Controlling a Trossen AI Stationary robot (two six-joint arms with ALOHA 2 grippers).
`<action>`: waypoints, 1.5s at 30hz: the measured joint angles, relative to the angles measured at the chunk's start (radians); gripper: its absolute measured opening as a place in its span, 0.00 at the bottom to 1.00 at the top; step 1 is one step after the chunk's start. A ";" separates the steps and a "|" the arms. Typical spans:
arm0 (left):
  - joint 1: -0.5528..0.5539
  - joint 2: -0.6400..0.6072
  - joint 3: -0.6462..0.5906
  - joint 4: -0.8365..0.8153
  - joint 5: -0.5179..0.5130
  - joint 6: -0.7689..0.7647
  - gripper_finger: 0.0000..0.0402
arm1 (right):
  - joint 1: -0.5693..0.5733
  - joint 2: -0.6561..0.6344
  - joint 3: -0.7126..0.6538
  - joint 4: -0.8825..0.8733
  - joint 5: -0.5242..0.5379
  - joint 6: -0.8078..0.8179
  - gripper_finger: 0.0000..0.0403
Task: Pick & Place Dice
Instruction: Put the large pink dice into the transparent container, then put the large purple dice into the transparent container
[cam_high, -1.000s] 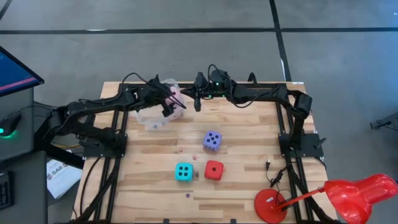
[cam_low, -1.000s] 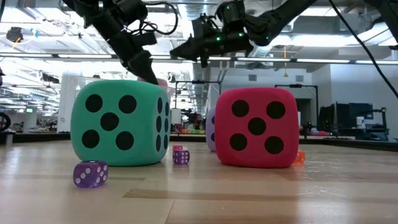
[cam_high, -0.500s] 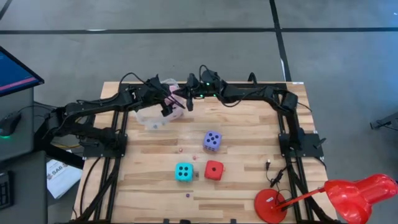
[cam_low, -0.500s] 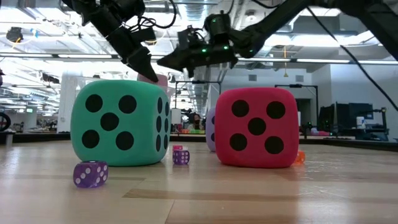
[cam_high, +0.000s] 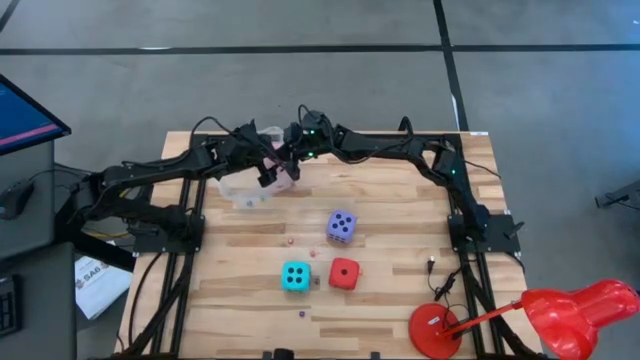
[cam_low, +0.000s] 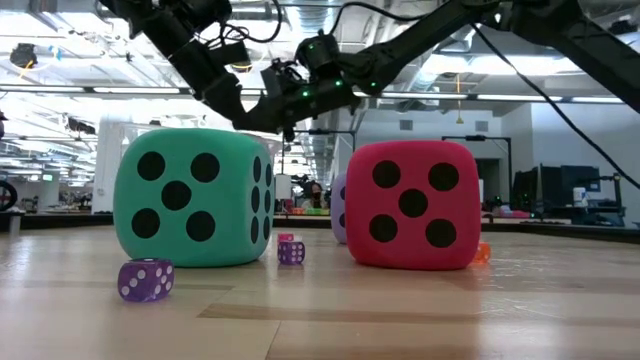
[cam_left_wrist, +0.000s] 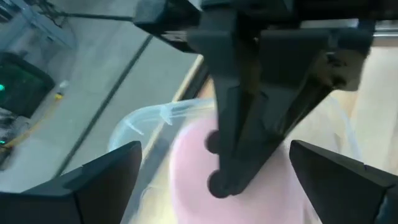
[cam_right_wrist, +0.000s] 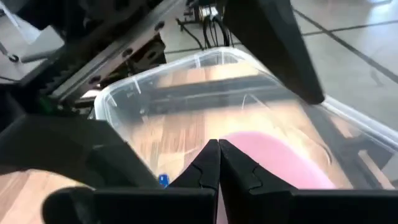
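**Right tool swung in over the tub**

Moved leftward since a second ago: right tool (cam_high: 291, 152), now crowding the left tool (cam_high: 268, 176) above the clear tub (cam_high: 240, 190). Holds nothing; fingers pressed together in its wrist view. Pale pink die (cam_left_wrist: 186, 180) sits in the tub, between the left tool's wide fingers. Best to lower slowly, keep arms from colliding. Violet-blue die (cam_high: 341, 225), cyan die (cam_high: 295, 276), red die (cam_high: 344, 273) lie mid-surface. Second pink die not made out.

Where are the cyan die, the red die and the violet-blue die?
cyan die (cam_high: 295, 276): high view, top face.
red die (cam_high: 344, 273): high view, top face.
violet-blue die (cam_high: 341, 225): high view, top face.
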 joint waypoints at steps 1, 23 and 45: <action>-0.001 -0.006 0.000 0.007 -0.011 0.008 0.99 | 0.000 0.000 0.001 0.006 0.000 -0.001 0.00; -0.001 -0.199 0.000 -0.142 -0.020 -0.111 0.99 | -0.019 -0.154 0.000 -0.221 0.006 -0.210 0.00; -0.001 -0.203 0.000 -0.186 -0.020 -0.149 0.99 | -0.017 -0.160 -0.158 0.011 0.089 -0.220 0.00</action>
